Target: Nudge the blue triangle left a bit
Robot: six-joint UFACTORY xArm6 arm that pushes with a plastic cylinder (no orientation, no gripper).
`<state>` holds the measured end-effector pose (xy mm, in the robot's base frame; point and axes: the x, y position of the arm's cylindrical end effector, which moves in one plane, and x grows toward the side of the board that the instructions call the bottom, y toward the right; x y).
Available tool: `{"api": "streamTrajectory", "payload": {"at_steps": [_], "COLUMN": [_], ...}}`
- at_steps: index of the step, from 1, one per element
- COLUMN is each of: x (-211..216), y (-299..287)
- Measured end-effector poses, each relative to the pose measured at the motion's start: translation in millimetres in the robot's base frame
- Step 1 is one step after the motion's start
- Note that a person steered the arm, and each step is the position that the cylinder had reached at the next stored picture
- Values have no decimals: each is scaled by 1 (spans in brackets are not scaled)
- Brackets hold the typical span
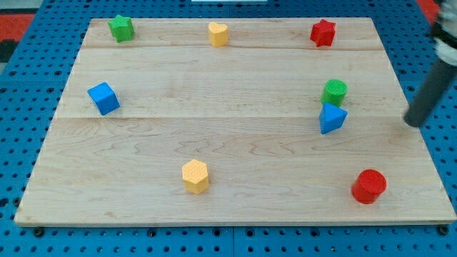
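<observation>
Wooden board (235, 143) on blue pegboard (21, 128), 8 coloured blocks spread on it

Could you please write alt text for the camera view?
My tip rests near the wooden board's right edge, right of the blue triangle, which sits just below a green cylinder. Six other coloured blocks lie scattered around.

One camera is looking down at a steep angle from the near edge — taking in the whole wooden board (235, 135). Blue pegboard (21, 114) is framing it on all sides.
</observation>
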<state>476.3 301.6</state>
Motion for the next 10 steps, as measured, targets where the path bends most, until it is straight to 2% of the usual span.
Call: {"api": "streamTrajectory", "payload": {"at_steps": [3,6,9,10], "x": [-10,-10,-10,-13], "y": [-3,-43,-48,-101]}}
